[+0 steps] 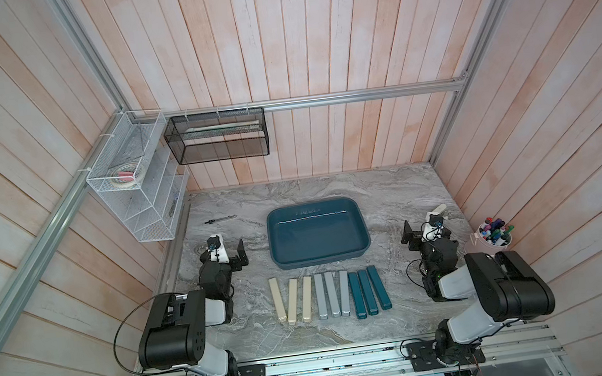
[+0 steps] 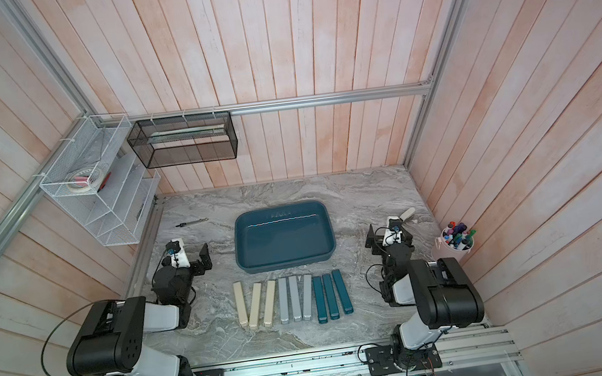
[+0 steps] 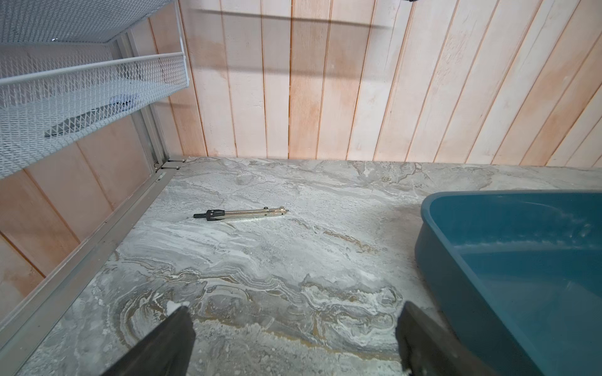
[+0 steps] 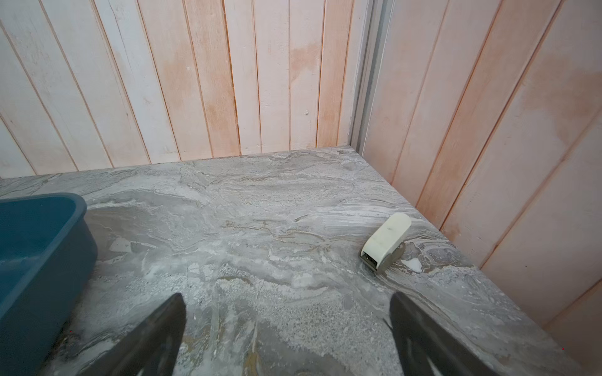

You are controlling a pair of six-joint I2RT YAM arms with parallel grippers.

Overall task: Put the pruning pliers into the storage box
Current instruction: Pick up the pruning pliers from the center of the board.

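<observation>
The pruning pliers lie side by side in a row on the marble table, in front of the storage box: three beige [image 1: 292, 301], three light grey [image 1: 331, 294] and three dark teal [image 1: 369, 291]. Both top views show the dark teal storage box [image 1: 316, 237] [image 2: 284, 237] standing empty at mid-table. My left gripper [image 1: 226, 248] [image 3: 294, 309] hovers open to the left of the box [image 3: 521, 260], with only bare table between its fingers. To the right of the box [image 4: 32, 244], my right gripper [image 1: 426, 226] [image 4: 288, 298] is likewise open and holds nothing. Neither wrist view shows the pliers.
A thin silver dark-tipped tool [image 1: 220, 219] [image 3: 241, 214] lies at the back left. A stubby beige piece [image 4: 386, 241] sits by the right wall. A cup of markers [image 1: 493, 234] hangs at the right. A white wire rack [image 1: 138, 192] and black mesh basket [image 1: 216, 137] hang on the walls.
</observation>
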